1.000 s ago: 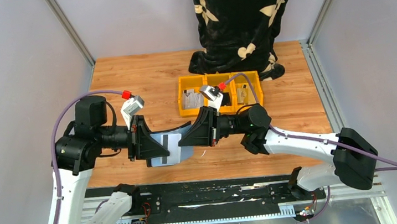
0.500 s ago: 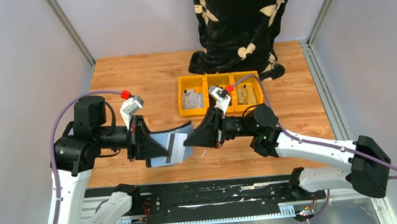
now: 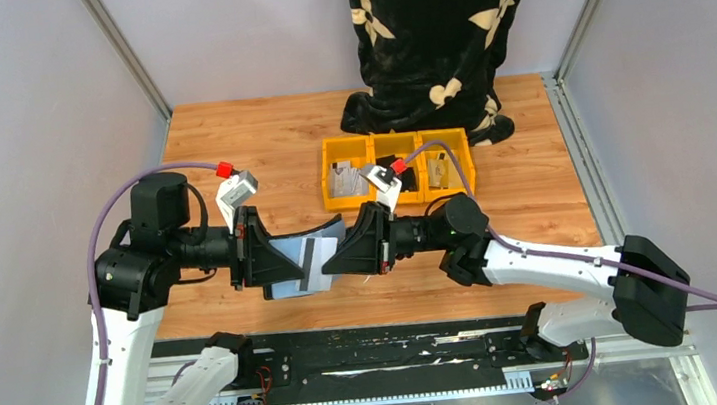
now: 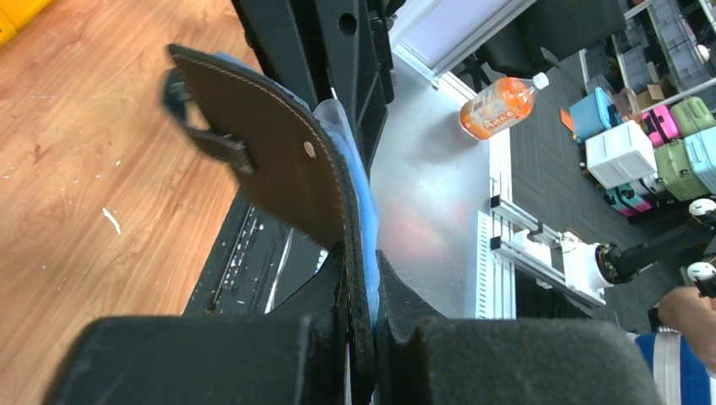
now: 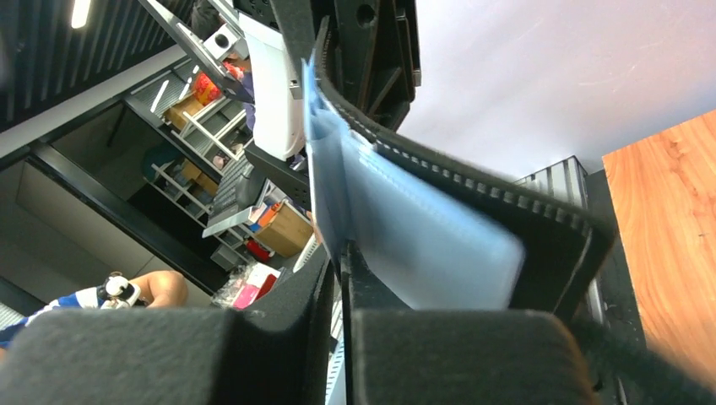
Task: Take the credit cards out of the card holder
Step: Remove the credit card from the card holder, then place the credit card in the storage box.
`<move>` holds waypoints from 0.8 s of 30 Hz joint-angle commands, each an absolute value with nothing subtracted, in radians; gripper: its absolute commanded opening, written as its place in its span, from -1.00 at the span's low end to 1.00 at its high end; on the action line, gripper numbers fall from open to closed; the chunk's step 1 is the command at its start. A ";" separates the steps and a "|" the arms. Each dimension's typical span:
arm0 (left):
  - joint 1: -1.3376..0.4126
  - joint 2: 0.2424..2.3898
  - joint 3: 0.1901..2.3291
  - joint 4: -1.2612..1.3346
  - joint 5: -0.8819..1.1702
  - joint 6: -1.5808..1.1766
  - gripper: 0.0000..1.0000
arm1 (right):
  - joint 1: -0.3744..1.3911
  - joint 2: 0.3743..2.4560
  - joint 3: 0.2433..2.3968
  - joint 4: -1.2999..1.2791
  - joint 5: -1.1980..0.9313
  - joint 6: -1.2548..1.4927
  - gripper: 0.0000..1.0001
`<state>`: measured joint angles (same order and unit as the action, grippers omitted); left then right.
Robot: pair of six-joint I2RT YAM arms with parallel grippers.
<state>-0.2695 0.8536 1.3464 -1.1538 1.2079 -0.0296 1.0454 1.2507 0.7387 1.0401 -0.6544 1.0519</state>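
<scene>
This is a robotics lab, seen from inside a test cell. In the overhead view a left arm [image 3: 115, 359] and a right arm [image 3: 552, 263], both white and black, are bolted to a metal rail [image 3: 371, 357] along the bottom edge of a wooden tabletop [image 3: 258, 143]. Aluminium posts [image 3: 122, 51] and plain pale panels [image 3: 17, 148] fence it in, and yellow parts bins [image 3: 348, 141] sit at centre. Beyond the cell, the left wrist view shows grey carpet [image 4: 540, 169], stacked coloured crates [image 4: 621, 152] at upper right and further rig hardware [image 4: 587, 266] at right. The right wrist view shows storage racks [image 5: 211, 135] at left.
</scene>
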 commanded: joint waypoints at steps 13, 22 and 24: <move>-0.264 0.830 1.404 -1.155 1.079 0.059 -1.00 | 0.738 0.848 0.744 0.336 -0.675 0.774 -1.00; -0.265 0.805 1.454 -1.190 1.037 0.163 -1.00 | 0.446 0.874 0.881 -0.091 -0.616 0.588 -1.00; -0.265 0.797 1.461 -1.192 1.030 0.182 -1.00 | 0.404 0.903 0.875 -0.083 -0.605 0.587 -1.00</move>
<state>-0.2695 0.8173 1.4204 -1.1751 1.0515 0.1101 0.4881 0.8646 0.8455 0.0917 -0.6441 0.6781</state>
